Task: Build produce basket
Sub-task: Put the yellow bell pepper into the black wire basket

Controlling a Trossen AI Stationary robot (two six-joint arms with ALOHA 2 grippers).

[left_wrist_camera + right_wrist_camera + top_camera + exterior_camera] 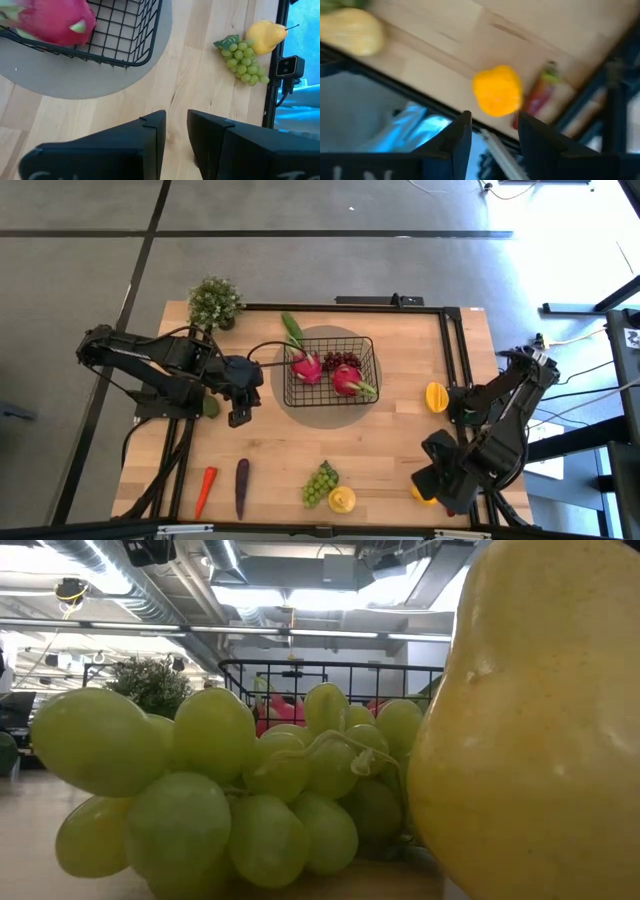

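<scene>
Basket (331, 370), black wire mesh, on a grey round mat (300, 408) mid-table. Left gripper (238, 402): fingers slightly apart, empty, just beside the basket's left edge. Right gripper (492, 131): fingers apart, empty, over a yellow pepper (497, 91), well apart from the basket. Contents: two dragon fruits (308, 367), purple grapes (341, 360). Green grapes (320, 483) and yellow pear (342, 499) lie near the basket's front.

A pale wooden table (400, 440) carries a round grey mat (283, 405) near its middle, and the black wire basket (372, 370) stands on that mat. Toward the front edge from the basket lie green grapes (320, 483) touching a yellow pear (342, 500), with a purple eggplant (241, 486) and an orange carrot (205, 488) off to the left. A potted plant (214, 302) stands at the far left corner.
</scene>
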